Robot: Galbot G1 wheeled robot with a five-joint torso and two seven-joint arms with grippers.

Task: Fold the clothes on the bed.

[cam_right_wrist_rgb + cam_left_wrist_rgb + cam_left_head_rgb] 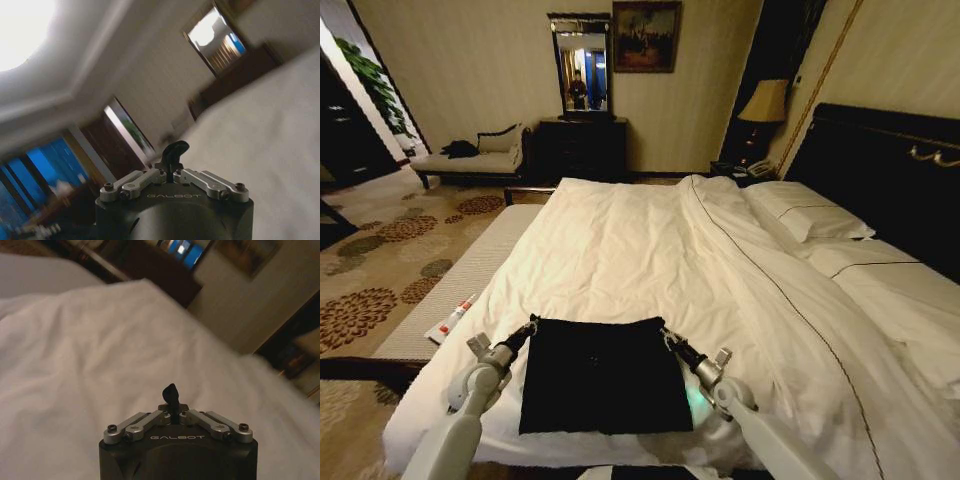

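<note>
I have both arms out over the near end of the wide white-duveted bed (620, 250). The black cotton T-shirt (602, 375) lies as a neat, roughly square panel between the two tools. My left tool (529, 327) sits at its far left corner and my right tool (667, 335) at its far right corner. Each wrist view shows the fingers closed together on a small pinch of black cloth, so I read both tools as clamped shut on the shirt.

Judging from the shape, the fold is well under way. No sleeves stick out past the tools and no lettering shows, so the garment looks already doubled over at least once. The edges running back toward me look fairly straight.

What is left, as I judge it, is to lay these two held corners down flat, let go, and perhaps make one more fold to finish a compact bundle.
</note>
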